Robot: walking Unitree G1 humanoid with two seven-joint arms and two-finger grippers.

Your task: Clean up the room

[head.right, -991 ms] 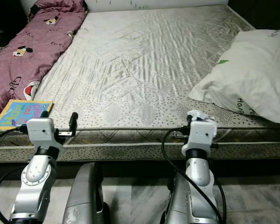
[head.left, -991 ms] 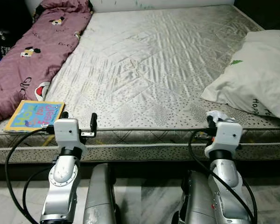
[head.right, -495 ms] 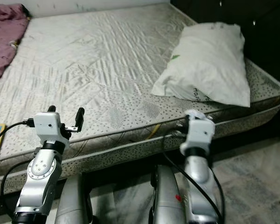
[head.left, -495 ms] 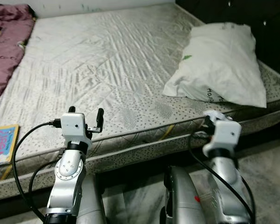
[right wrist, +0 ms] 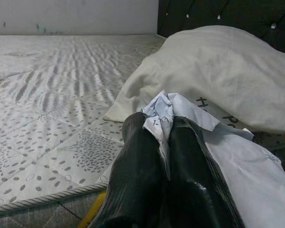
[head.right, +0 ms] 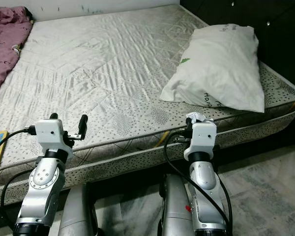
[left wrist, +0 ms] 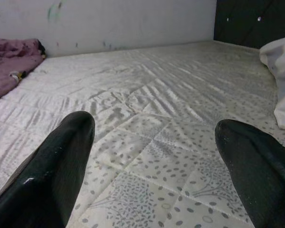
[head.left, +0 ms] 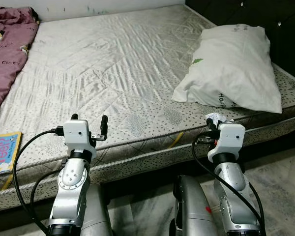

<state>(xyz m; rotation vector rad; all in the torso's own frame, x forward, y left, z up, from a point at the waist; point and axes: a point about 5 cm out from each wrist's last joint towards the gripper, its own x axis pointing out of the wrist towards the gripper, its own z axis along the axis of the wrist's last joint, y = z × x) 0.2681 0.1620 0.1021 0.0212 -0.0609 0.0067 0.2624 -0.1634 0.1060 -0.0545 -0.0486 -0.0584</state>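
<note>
My right gripper [right wrist: 159, 137] is shut on a crumpled white paper [right wrist: 175, 109], held at the near edge of the mattress [head.left: 113, 64], just in front of a white pillow [head.left: 233, 66]. The same crumpled paper [head.left: 216, 118] pokes up above my right wrist. My left gripper [head.left: 88, 125] is open with nothing between its two black fingers [left wrist: 61, 161], hovering over the mattress's front edge. A colourful children's book [head.left: 2, 152] lies on the bed's near left corner, left of my left arm.
A purple cartoon-print blanket [head.left: 7, 54] lies along the bed's left side. A dark tufted headboard [head.left: 246, 14] stands at the right behind the pillow. Grey marbled floor [head.right: 270, 196] lies in front of the bed.
The view swung right a second ago, bringing the pillow in and pushing book and blanket left. Since then it has shifted little. Right gripper still holds the paper; left stays open.
</note>
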